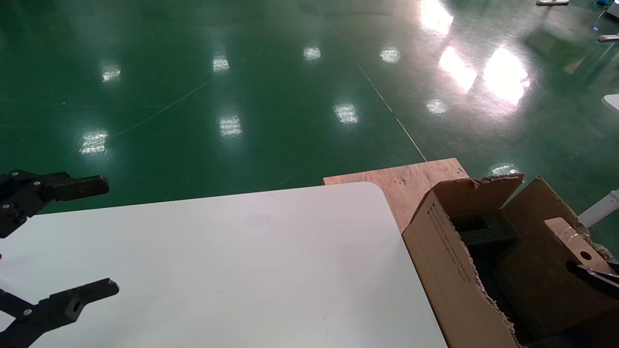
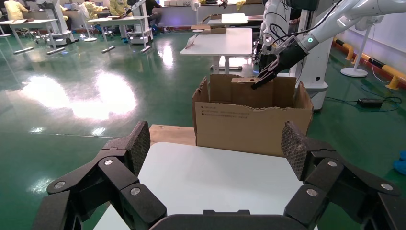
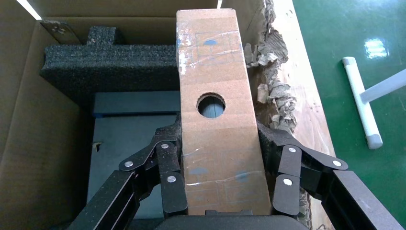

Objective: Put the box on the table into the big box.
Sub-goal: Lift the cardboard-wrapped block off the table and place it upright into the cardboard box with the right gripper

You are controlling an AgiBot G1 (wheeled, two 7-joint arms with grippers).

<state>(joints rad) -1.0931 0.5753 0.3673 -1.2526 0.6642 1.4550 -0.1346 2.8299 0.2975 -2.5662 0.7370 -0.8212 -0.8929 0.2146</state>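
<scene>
My right gripper is shut on the box, a small long flat brown box with a round hole and taped edges. It holds the box tilted over the open top of the big box, near its right wall. In the head view the box sticks up from the right gripper at the right edge. Black foam lies inside the big box. My left gripper is open and empty over the left part of the white table; it also shows in the left wrist view.
A brown plywood board lies behind the table's rounded corner, beside the big box. The big box's torn flap edges stand next to the held box. Green floor surrounds the table. A white stand leg lies on the floor.
</scene>
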